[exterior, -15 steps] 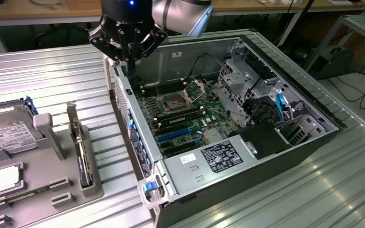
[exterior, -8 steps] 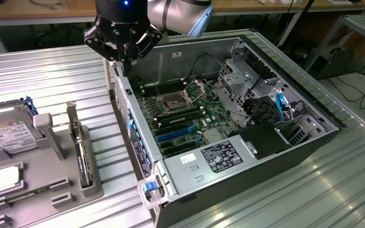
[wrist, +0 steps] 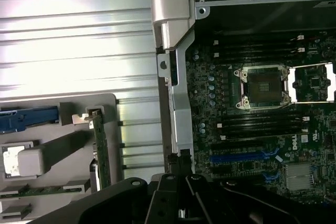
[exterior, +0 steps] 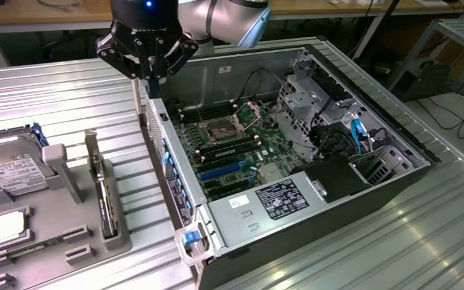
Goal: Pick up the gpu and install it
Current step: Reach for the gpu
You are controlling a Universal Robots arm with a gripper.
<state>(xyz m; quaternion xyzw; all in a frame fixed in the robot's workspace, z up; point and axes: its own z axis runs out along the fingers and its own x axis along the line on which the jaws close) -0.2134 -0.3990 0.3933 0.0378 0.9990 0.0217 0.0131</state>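
The gpu point(exterior: 106, 202) stands on edge in a slot of the grey holder point(exterior: 51, 244) at the exterior view's left, a thin dark slab with its silver bracket at the far end. The wrist view shows its green edge point(wrist: 100, 150) with the bracket beside it. My gripper point(exterior: 153, 89) hangs above the far end of the open computer case's left wall, up and to the right of the gpu and apart from it. Its fingers point(wrist: 181, 211) are shut with nothing between them. Blue expansion slots point(exterior: 220, 172) lie on the motherboard point(wrist: 247, 157).
A silver hard drive point(exterior: 10, 164) with a white label sits in the holder's far left. Inside the case are the CPU socket point(exterior: 220, 130), a drive cage point(exterior: 313, 103) and the power supply point(exterior: 284, 199). Everything rests on a ribbed metal table point(exterior: 55, 103).
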